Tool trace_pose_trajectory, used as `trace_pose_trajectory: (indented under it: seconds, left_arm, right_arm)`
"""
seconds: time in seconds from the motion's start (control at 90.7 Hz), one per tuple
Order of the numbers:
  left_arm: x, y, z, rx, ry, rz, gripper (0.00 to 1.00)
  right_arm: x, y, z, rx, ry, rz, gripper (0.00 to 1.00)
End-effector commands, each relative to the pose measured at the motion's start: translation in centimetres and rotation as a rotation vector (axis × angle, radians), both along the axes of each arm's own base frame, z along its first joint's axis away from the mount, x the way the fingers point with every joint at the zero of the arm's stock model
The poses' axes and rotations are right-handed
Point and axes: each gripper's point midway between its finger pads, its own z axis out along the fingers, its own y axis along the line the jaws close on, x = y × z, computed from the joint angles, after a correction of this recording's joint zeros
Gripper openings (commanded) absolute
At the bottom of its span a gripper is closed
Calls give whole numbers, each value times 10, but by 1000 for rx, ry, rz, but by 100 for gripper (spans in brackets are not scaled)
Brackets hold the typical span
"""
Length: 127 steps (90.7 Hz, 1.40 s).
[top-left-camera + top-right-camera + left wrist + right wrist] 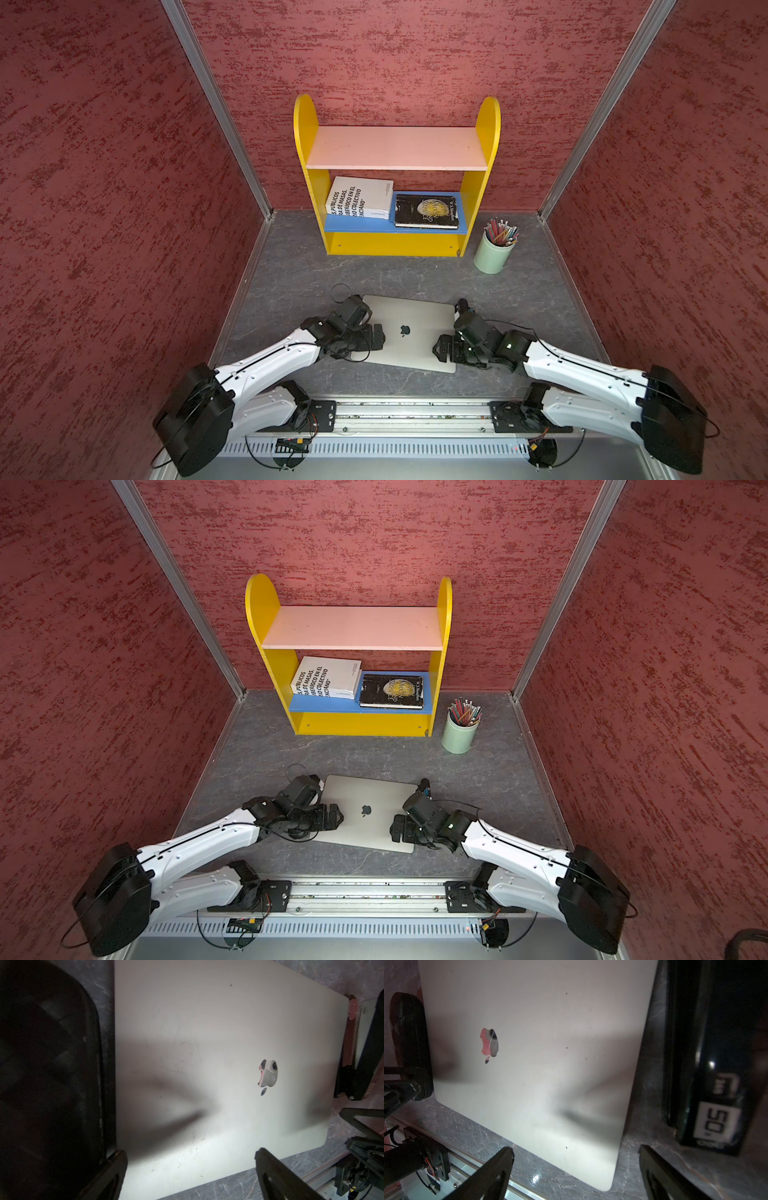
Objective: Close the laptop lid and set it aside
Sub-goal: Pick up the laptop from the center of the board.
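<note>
Found the thin silver-grey aluminium laptop [419, 320] closed, flat on dark grey marbled surface [291, 270].
Noted left end effector [376, 336] and right end effector [442, 348] over opposite sides of the flat silver laptop lid [187, 1043], both opened wide, clamped on nothing.

A yellow bookshelf [395, 245] is set well beyond the jaws, against the red textured wall [415, 62]. On its blue lower shelf [357, 224] a white book [359, 203] and a black book [427, 211] are laid side by side. A pale green cup [492, 257] of coloured pencils [502, 232] is placed just beside the bookshelf, well ahead of the right-hand jaws, on the grey marbled tabletop [291, 270].
</note>
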Motion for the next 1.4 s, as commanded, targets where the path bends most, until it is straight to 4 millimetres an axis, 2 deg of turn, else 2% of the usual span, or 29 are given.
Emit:
trace_pose_trajectory:
  seconds: [0.0,0.474,0.727,1.389]
  left_arm:
    - [5,5,-6,43,-18,-1,100]
    - [4,14,-16,92,-15,16,100]
    - [3,11,-17,108,-19,10,100]
    - [-11,11,-35,89,17,14,100]
  right_arm:
    - [5,-4,-4,-25,-11,-26,98]
    - [6,-7,-11,-34,-1,-60,98]
    - [8,-8,-10,-32,-3,-67,98]
    - [7,8,-22,43,40,-59,98]
